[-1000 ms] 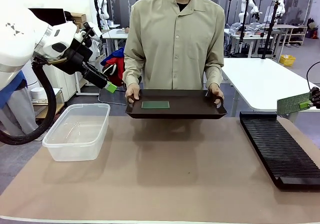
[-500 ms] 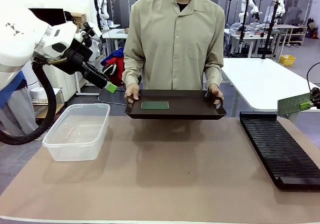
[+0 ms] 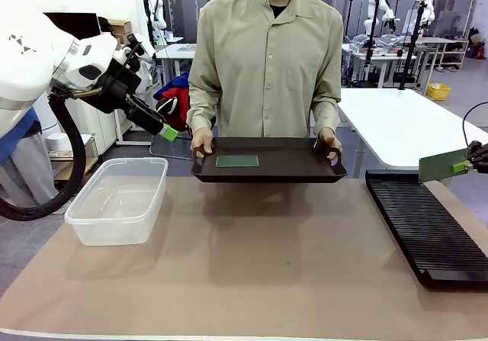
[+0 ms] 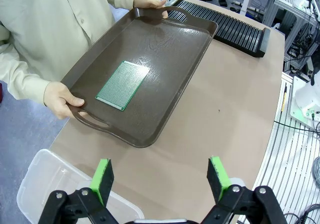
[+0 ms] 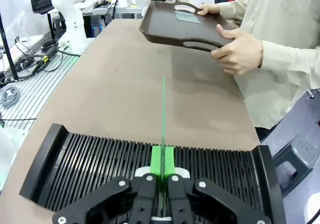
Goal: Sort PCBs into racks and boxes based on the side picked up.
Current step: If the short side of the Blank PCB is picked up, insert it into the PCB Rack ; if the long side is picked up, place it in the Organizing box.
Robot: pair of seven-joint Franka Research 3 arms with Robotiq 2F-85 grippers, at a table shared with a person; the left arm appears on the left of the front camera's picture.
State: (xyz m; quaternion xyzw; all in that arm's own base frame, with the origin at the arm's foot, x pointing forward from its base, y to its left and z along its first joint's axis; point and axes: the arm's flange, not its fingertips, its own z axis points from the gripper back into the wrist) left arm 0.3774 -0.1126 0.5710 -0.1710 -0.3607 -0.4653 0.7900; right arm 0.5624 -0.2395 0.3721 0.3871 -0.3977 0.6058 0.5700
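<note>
One green PCB (image 3: 237, 160) (image 4: 123, 85) (image 5: 188, 16) lies flat on the dark brown tray that a person holds at the table's far edge. My right gripper (image 3: 462, 166) (image 5: 162, 159) is shut on a second PCB (image 3: 441, 165), seen edge-on in the right wrist view (image 5: 163, 108). It hangs above the far end of the black slotted rack (image 3: 427, 223) (image 5: 100, 169). My left gripper (image 3: 169, 133) (image 4: 160, 176) stands open and holds nothing, raised above the clear plastic box (image 3: 120, 200) (image 4: 40, 184) at the left.
Both of the person's hands (image 3: 201, 139) (image 5: 239, 48) grip the handles of the tray (image 3: 305, 165) (image 4: 170, 53) (image 5: 170, 31). Brown table surface (image 3: 274, 265) lies bare between box and rack. A white table (image 3: 396, 120) stands behind the rack.
My right gripper has come down a little and slightly left with its PCB, closer to the rack. The left arm and the tray have hardly moved.
</note>
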